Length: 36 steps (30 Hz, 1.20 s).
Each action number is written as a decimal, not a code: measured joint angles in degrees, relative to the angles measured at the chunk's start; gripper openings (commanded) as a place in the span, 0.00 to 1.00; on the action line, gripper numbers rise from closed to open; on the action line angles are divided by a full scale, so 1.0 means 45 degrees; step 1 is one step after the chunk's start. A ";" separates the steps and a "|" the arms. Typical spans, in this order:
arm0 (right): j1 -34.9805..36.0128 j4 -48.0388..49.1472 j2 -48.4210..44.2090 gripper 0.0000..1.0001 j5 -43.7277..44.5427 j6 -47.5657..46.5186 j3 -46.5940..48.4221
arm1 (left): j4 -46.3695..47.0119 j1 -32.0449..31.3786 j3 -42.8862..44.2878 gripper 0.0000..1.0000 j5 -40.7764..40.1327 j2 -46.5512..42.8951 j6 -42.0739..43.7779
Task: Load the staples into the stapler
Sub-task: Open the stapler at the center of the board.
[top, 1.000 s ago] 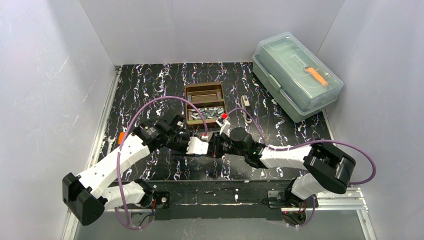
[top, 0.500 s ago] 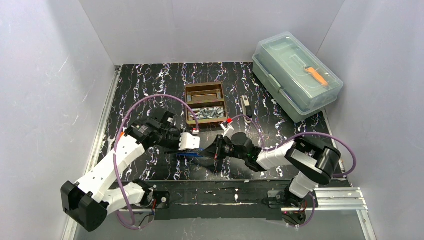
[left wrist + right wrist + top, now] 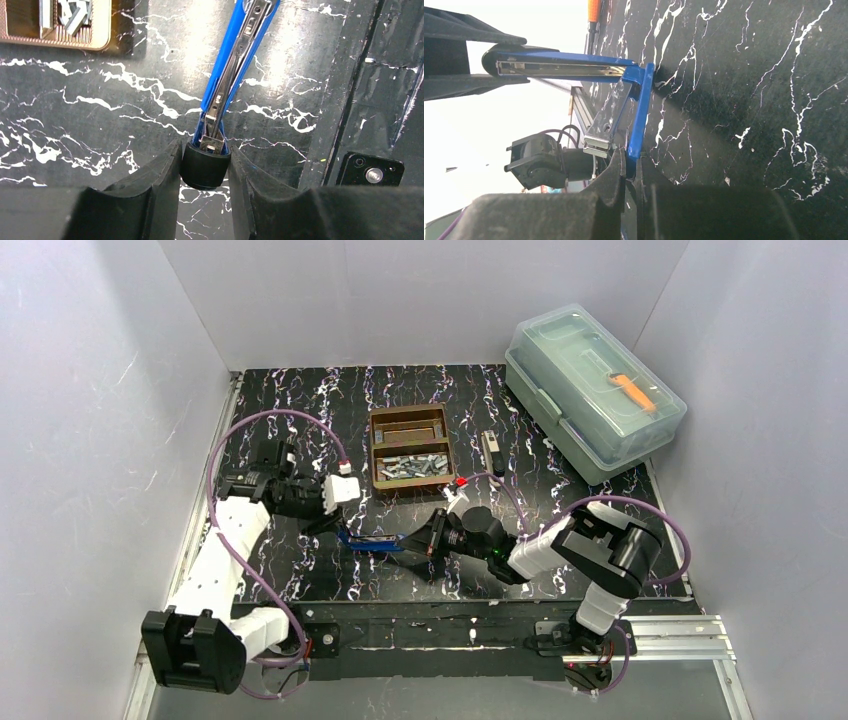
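Left pincer (image 3: 204, 157) clamps the stapler (image 3: 235, 65), clear only wrist-side.

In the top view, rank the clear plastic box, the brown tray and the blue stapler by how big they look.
Largest to smallest:
1. clear plastic box
2. brown tray
3. blue stapler, long but thin

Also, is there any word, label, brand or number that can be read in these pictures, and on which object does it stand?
Readable text: none in any view.
Blue stapler: plain plastic and metal, no brand shows.
Brown tray and staples: no print shows.
Clear box: no label shows; any fine marking is too small to tell.
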 measured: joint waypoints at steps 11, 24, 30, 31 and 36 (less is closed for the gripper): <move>-0.0068 0.0073 0.0282 0.01 0.0083 0.0092 -0.0364 | 0.0228 0.2880 0.0000 0.00 -0.1020 0.1443 0.0719; -0.0044 0.1122 0.1447 0.01 -0.0967 -0.0306 -0.0476 | 0.1865 0.3667 -0.0359 0.35 -0.2225 0.2914 0.0306; 0.0034 0.1627 0.2069 0.01 -0.1676 -0.0238 -0.0476 | 0.3230 0.3706 -0.0296 0.74 -0.2710 0.3789 -0.0670; 0.0058 0.1690 0.2152 0.01 -0.1802 -0.0219 -0.0471 | 0.3560 0.3682 -0.0296 0.78 -0.2822 0.3881 -0.0903; 0.0092 0.1768 0.2453 0.01 -0.2259 -0.0160 -0.0355 | 0.4716 0.3215 -0.0330 0.93 -0.3478 0.3983 -0.1836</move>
